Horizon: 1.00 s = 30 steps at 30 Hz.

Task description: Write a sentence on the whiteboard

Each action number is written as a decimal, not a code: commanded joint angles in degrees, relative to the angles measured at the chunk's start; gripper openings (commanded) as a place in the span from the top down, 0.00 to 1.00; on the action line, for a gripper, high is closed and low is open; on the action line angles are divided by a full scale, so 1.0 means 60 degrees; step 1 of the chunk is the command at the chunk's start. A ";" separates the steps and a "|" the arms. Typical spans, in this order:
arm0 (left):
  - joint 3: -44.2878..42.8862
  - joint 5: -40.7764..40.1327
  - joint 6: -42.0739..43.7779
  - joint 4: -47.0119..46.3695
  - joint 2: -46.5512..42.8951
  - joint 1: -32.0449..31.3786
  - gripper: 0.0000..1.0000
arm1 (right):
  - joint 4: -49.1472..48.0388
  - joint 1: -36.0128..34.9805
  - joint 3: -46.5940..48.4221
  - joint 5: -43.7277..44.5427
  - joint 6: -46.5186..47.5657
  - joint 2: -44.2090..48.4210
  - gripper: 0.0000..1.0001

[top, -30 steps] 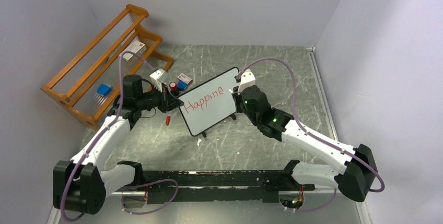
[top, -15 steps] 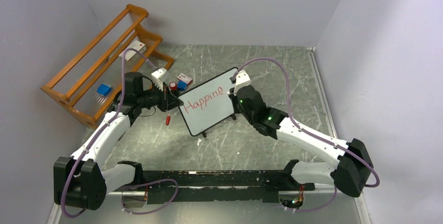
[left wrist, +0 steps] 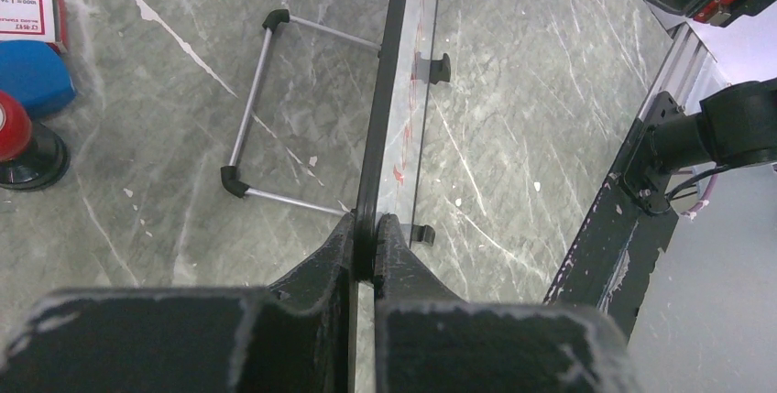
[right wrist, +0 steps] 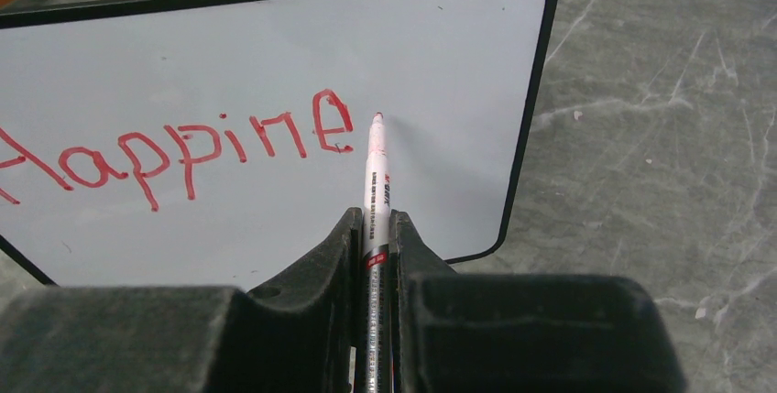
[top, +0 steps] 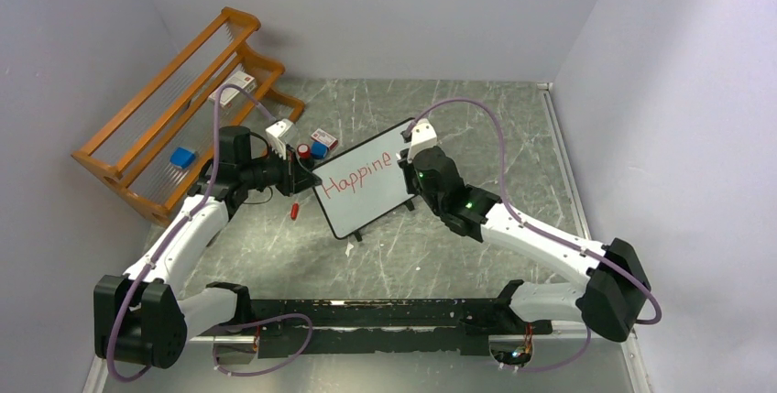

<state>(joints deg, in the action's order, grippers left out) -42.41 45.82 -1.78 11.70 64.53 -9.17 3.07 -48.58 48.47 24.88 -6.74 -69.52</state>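
A rack (top: 174, 127) stood at the left rear of the table (top: 440, 256). The left gripper (left wrist: 365, 245) had its jaws pinched on the left edge of the board (top: 371, 208), which stood upright at mid-table. The red sentence (right wrist: 183, 150) on it read "Happine". The right gripper (right wrist: 376, 228), jaws clamped on a marker (right wrist: 376, 173), held the tip just right of the last "e"; whether it touched the surface was unclear.

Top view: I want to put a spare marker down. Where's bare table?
Bare: between the whiteboard and back wall; right of the right arm toward the side wall; between whiteboard and base rail. Crowded: the rack side, around the left gripper.
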 commanded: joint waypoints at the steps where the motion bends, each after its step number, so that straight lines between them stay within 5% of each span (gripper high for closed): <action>1: 0.0085 -0.1018 0.1072 0.0964 0.0260 0.0005 0.95 | -0.0468 0.0069 0.0241 0.0297 0.0157 -0.0205 1.00; 30: 0.0052 -0.0723 0.1190 0.0979 0.0304 0.0005 0.95 | -0.1060 0.0085 0.0228 0.0328 0.0241 -0.0803 1.00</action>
<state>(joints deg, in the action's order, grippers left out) -42.63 46.26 -1.28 12.05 64.90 -9.17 -1.08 -48.51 48.60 26.63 -6.02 -73.78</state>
